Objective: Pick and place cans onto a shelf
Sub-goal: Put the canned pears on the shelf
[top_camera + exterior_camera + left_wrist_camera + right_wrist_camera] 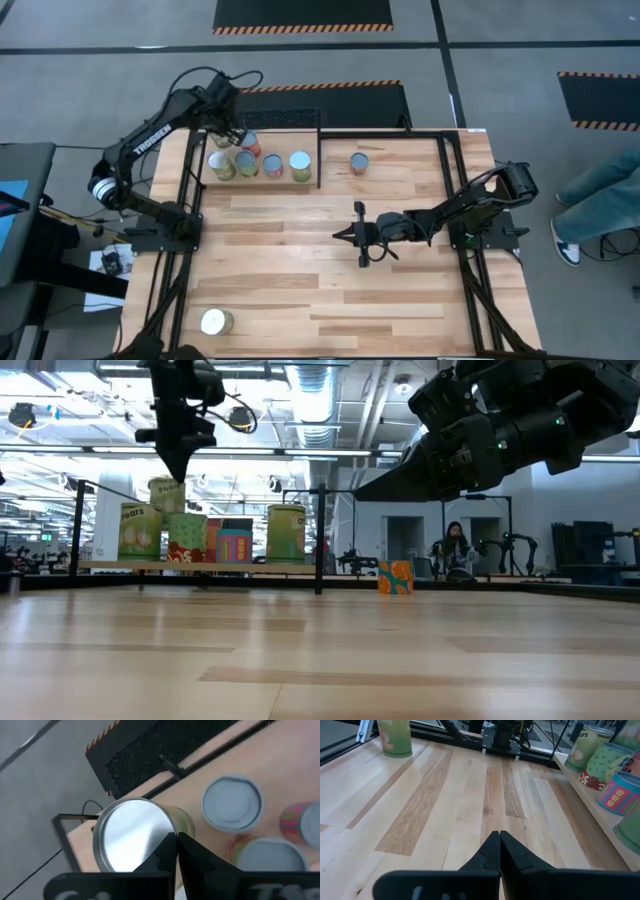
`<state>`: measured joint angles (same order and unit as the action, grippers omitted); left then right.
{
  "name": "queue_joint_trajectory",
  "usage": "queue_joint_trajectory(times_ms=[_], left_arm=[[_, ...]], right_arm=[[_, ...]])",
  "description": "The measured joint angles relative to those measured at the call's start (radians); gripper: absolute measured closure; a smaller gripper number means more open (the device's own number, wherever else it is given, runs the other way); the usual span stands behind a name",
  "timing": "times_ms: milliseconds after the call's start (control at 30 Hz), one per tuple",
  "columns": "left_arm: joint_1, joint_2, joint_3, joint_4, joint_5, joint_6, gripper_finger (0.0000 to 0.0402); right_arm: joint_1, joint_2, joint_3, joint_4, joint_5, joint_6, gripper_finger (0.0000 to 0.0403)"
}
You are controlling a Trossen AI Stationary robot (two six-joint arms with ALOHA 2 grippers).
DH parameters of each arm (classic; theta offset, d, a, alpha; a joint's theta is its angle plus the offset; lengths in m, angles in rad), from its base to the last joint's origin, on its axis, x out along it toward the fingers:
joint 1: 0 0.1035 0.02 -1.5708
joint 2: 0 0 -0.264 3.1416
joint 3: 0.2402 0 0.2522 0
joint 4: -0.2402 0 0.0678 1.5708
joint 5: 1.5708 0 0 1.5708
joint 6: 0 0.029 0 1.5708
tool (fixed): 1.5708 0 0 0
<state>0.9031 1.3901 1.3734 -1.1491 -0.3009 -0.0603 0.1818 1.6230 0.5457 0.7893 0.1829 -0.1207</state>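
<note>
- My wooden table (330, 260) carries the black-railed shelf (300, 181) at its far-left corner.
- Cans (272, 165) crowd the shelf (two others stand on bare tabletop).

My left arm reaches from its base at the left edge of the high view up toward the upper left of the frame, elbow bent, forearm angled inward. My left gripper (232, 133) points downward there, its fingers (167, 851) pressed together with nothing between them. My right arm extends from its base at the right side of the high view leftward to the frame's centre, stretched low and nearly horizontal. My right gripper (345, 234) points left, its fingers (492, 851) closed against each other, holding nothing.
</note>
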Motion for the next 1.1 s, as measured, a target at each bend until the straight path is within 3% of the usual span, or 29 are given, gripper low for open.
queue_joint_trajectory(times_ms=[400, 667, 1100], left_arm=[[0.04, 0.001, -0.151, 0.11, 0.01, 0.211, 0.0401], [0.04, 0.001, -0.231, 0.19, 0.086, 0.346, 0.0401], [0.041, -0.025, -0.253, 0.2, 0.099, 0.423, 0.0402]], right_arm=[[0.0, 0.0, 0.0, -0.003, 0.0, 0.0, 0.0385], [0.0, 0.0, 0.0, -0.003, 0.0, -0.001, 0.0385], [0.0, 0.0, 0.0, -0.003, 0.0, -0.001, 0.0384]])
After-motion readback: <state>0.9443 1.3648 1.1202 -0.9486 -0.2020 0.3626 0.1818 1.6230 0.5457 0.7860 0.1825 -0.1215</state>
